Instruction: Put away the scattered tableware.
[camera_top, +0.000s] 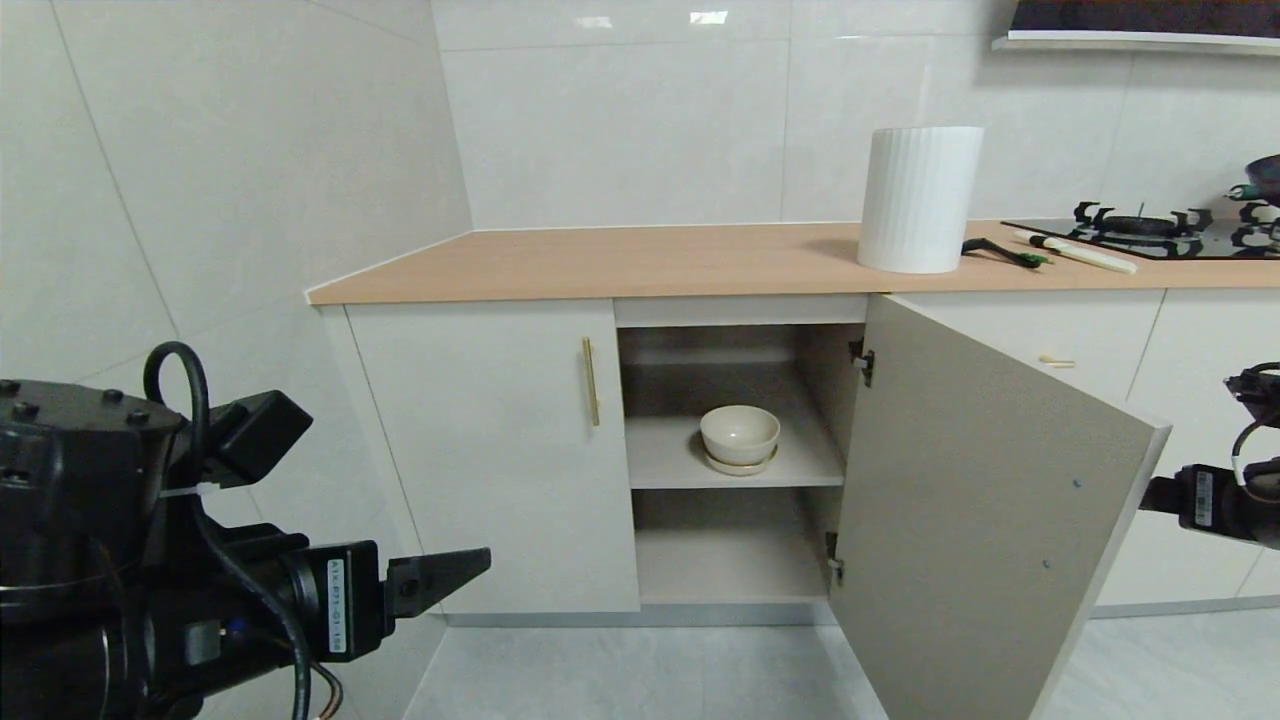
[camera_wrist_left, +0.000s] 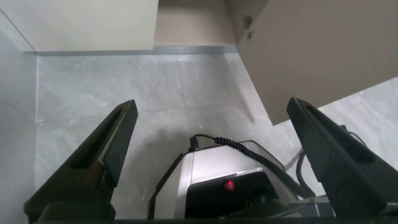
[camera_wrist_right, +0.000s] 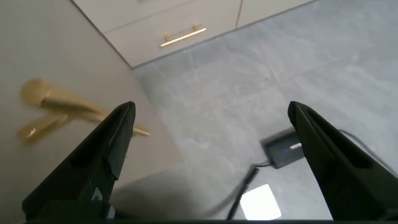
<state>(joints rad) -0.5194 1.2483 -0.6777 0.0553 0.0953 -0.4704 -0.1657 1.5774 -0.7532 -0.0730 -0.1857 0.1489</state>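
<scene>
Bowl (camera_top: 740, 432): round, cream, glossy glaze; sits upright in a shallow saucer (camera_top: 740, 466) of like colour with a darker rim. Both stand on the upper shelf (camera_top: 812, 466) of the cabinet (camera_top: 490, 450), a flat matt grey board.

Door (camera_top: 980, 480): plain grey panel, swung wide open on the robot's right side of the cabinet.

Desk (camera_top: 650, 262): smooth wood-tone top carrying a tall white ribbed cylinder (camera_top: 920, 198) and, near it, a black gas hob (camera_top: 1150, 225) with cast pan supports.

Left gripper (camera_wrist_left: 211, 102): two black wedge-shaped fingers spread wide, holding nothing, low over the grey stone-look floor tiles (camera_wrist_left: 155, 87), well apart from the bowl.

Right gripper (camera_wrist_right: 211, 106): the same black wedge fingers, spread wide and holding nothing, just beside the door's brass bar handle (camera_wrist_right: 62, 109).
</scene>
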